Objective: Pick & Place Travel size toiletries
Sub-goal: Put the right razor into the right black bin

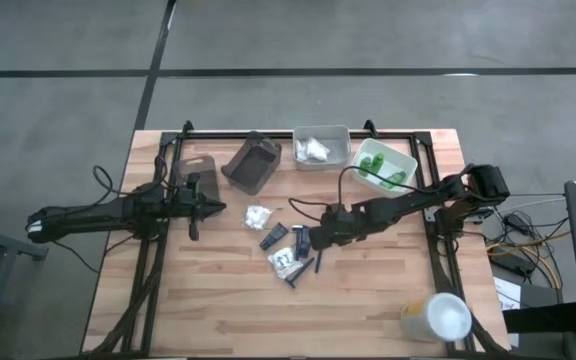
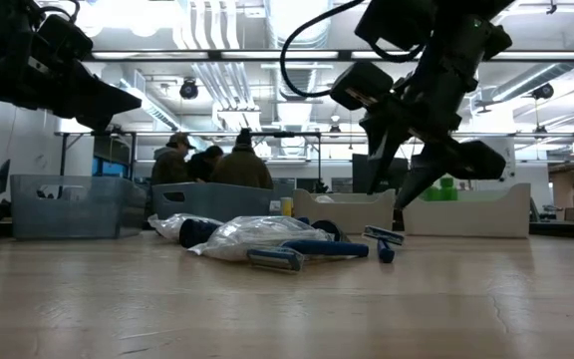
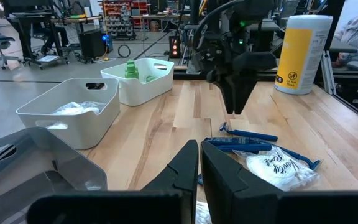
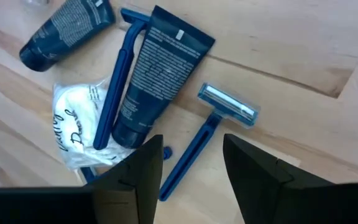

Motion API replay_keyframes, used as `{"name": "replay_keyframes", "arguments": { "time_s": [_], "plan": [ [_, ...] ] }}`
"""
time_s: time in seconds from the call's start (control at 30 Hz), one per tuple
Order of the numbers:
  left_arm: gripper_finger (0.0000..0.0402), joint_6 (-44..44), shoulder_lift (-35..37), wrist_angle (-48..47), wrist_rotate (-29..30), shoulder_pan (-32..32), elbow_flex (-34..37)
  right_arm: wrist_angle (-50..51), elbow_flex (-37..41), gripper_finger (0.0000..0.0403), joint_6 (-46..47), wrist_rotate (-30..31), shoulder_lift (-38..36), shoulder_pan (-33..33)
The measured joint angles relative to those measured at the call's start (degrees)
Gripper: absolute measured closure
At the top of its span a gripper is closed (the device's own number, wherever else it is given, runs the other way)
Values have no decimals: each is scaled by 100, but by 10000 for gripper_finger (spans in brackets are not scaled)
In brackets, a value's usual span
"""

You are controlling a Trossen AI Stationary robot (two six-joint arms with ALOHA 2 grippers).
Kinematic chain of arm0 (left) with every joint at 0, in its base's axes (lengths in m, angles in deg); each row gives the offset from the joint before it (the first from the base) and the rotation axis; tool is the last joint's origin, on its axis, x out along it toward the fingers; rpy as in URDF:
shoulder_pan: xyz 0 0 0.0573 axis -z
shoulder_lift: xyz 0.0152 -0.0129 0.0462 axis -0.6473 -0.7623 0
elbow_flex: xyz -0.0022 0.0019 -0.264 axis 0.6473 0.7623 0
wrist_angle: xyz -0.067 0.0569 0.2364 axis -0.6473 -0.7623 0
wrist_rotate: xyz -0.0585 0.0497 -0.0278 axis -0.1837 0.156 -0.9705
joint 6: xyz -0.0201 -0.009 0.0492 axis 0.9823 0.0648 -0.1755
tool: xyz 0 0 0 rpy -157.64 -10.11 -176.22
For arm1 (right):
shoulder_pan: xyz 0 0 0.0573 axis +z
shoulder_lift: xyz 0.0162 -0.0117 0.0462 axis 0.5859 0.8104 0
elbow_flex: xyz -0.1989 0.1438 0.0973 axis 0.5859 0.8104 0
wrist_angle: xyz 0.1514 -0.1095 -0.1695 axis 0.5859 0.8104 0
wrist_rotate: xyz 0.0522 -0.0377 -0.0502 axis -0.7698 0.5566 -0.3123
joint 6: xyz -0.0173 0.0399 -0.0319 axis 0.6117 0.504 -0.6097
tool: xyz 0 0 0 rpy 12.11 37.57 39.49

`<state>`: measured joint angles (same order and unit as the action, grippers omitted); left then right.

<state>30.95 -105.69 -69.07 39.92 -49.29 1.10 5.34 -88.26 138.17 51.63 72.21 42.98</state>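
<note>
Several travel size toiletries lie loose mid-table: two dark navy tubes [image 4: 160, 68] [image 4: 67, 28], a white crinkly packet [image 4: 73, 124], and blue razors [image 4: 219, 115] [image 4: 114, 93]. Another white packet [image 1: 258, 215] lies apart, toward the left. My right gripper [image 4: 192, 163] hovers open above this pile, slanting down. Its fingers stand on either side of one razor's handle [image 4: 185, 158] without touching it. My left gripper [image 3: 200, 163] waits shut at the table's left [image 1: 213, 208], holding nothing.
Along the far edge stand a dark grey tray [image 1: 253, 162], a pale tray with white packets [image 1: 321, 147] and a white tray with green bottles [image 1: 385, 165]. A white and yellow canister [image 1: 438, 318] stands at the near right corner. People show in the room beyond.
</note>
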Motion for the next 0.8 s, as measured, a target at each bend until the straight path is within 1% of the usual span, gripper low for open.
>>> {"name": "replay_keyframes", "arguments": {
  "time_s": [0.37, 0.5, 0.6, 0.73, 0.8],
  "plan": [
    [378, 0, -2, 0, 0, -1, -1, -72, 2, 242, 104, 194, 5, 167],
    [378, 0, -2, -2, 0, 0, 0, -87, -46, 248, 121, 201, 232, 241],
    [378, 0, -2, -2, 0, 0, -1, -148, -236, 252, -151, -12, 512, 253],
    [378, 0, -5, -7, -1, 0, -2, 6, -538, 258, -491, -19, 724, 249],
    [378, 0, -13, -4, -2, 0, -2, 265, -704, 262, -623, -8, 794, 245]
  ]
}}
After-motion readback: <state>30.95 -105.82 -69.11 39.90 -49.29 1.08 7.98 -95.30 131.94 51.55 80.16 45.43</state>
